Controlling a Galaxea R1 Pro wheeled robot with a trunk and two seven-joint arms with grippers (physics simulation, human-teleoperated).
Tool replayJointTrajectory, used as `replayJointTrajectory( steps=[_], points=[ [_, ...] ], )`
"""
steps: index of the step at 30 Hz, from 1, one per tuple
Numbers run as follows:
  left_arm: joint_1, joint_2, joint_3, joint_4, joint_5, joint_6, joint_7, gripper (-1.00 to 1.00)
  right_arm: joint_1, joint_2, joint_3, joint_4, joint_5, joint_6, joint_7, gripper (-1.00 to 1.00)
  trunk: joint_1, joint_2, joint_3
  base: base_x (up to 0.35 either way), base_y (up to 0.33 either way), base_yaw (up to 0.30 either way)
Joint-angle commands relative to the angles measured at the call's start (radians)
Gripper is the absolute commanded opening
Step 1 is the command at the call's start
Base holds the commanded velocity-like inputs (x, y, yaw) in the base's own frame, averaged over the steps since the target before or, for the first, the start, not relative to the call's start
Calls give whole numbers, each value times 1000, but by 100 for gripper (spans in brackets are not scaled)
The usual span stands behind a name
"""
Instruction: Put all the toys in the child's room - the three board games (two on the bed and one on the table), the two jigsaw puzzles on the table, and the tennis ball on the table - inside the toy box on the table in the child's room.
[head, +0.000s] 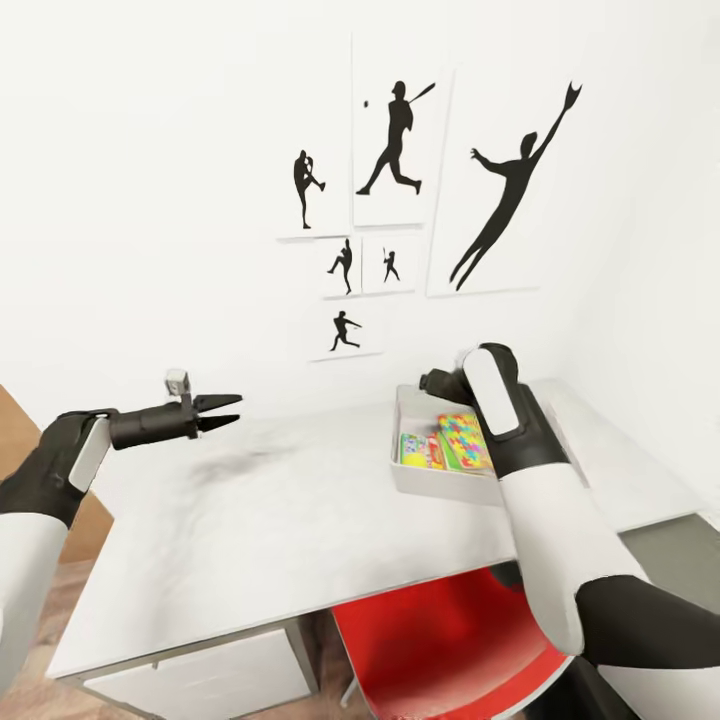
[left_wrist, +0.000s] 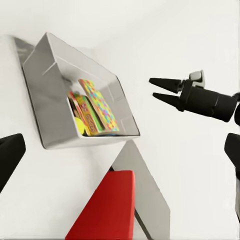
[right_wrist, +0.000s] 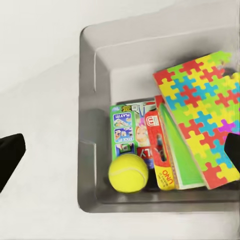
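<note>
- One toy box (right_wrist: 90, 125), a grey bin near the table's (head: 300, 540) far right corner.
- One tennis ball (right_wrist: 128, 172) inside it.
- One jigsaw puzzle (right_wrist: 202, 112) clearly in view, leaning over the other items; a green sheet under it may be a second, but that cannot be told.
- At least two board games (right_wrist: 142, 135) side by side in the bin; a third cannot be made out.
- Six baseball silhouette pictures (head: 395, 140) on the wall.
- One red chair (head: 440, 640) at the table's near edge.
</note>
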Motion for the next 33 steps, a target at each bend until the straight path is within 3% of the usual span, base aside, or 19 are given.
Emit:
replayJointTrajectory(
  steps=[1,7,13,18,20,22,26,30,33],
  points=[
    [1,10,0,0,-1,5,-15,100,11,-2,1,-32,-10,7,-10,100,1,-2,0,-52,-117,0],
    [12,52,0,2,-2,0,-54,100,107,-12,-10,-197,-11,16,-11,100,1,-2,9,-14,-54,0],
    [35,83,0,7,0,-5,-69,100,281,-14,-111,-454,-24,19,-8,100,1,-2,19,-1,-3,0],
    [87,107,8,10,4,-7,-75,100,399,-13,-169,-504,-29,14,6,100,1,-2,28,0,0,0],
    [110,130,10,10,5,-7,-103,100,419,-13,-184,-507,-35,11,63,100,1,-2,31,-51,0,0],
    [136,149,10,11,3,-9,-166,100,428,-13,-189,-508,-39,9,163,100,1,-2,34,-180,0,0],
    [177,163,11,12,-5,-67,-310,100,466,-14,-195,-509,-39,6,357,100,1,-2,41,-113,0,0],
    [217,170,11,15,-6,-105,-340,100,498,-19,-214,-510,-40,7,402,100,1,-2,47,-173,57,0],
    [255,171,11,15,-6,-145,-345,100,506,-27,-250,-510,-41,13,432,100,1,-2,52,-106,45,0]
  ],
)
